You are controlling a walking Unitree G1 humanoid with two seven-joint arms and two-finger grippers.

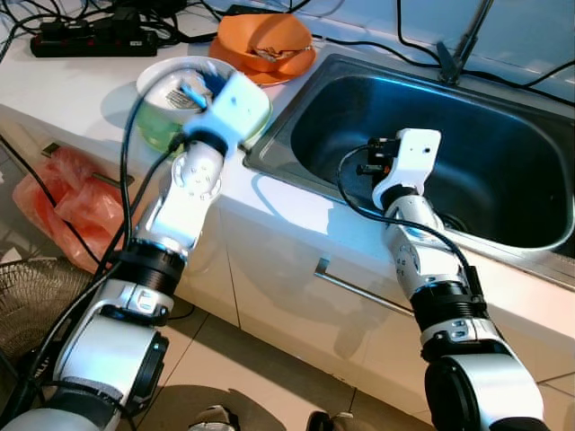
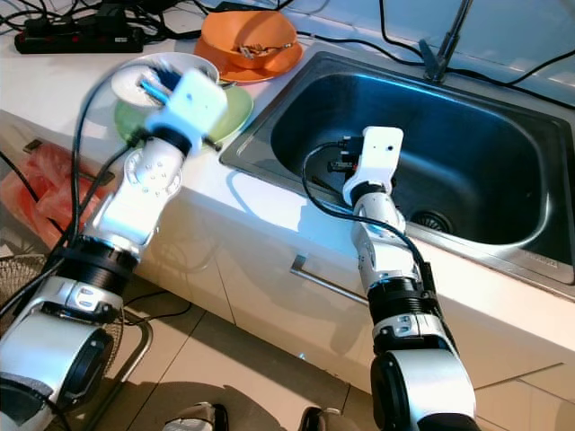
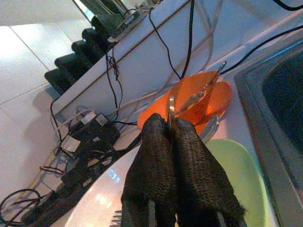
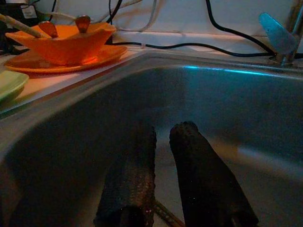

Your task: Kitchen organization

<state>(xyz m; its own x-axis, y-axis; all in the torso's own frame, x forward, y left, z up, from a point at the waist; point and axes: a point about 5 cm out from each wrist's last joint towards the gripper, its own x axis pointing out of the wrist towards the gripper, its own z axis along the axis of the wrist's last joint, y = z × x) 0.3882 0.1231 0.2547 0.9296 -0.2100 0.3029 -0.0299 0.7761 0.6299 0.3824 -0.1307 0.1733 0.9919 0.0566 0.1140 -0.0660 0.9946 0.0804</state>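
The left gripper (image 3: 171, 130) hangs over the white plate (image 1: 162, 74) at the counter's (image 1: 81, 76) far left, its two black fingers (image 3: 154, 156) pressed together on a thin metal utensil (image 3: 171, 108) whose end pokes out between the tips (whether it is a spoon or a fork handle I cannot tell). In the left eye view the wrist housing covers only the right part of that plate, which sits on a pale green plate (image 2: 235, 109) whose rim shows at about 4 o'clock from it.

At roughly 1 o'clock from the white plate stands an orange bowl (image 1: 266, 40) on an orange plate (image 1: 296, 65), just beside the steel sink's (image 1: 503, 162) far-left corner. Utensils (image 4: 47, 28) lean inside the bowl, their handles sticking up past its rim.

The right gripper (image 4: 163, 137) hovers at rim height over the sink basin, near its left wall, with the fingers (image 4: 199, 175) slightly spread and nothing between them. The drain (image 2: 432, 219) lies at about 3 o'clock from the right wrist.

A faucet (image 1: 463, 45) rises behind the sink at 12 o'clock, with black cables (image 1: 359, 45) trailing along the wall and a black power strip (image 1: 90, 38) at the counter's far-left end. From the cabinet handle, at 9 o'clock below the counter edge, hangs a crumpled orange plastic bag (image 1: 63, 202).
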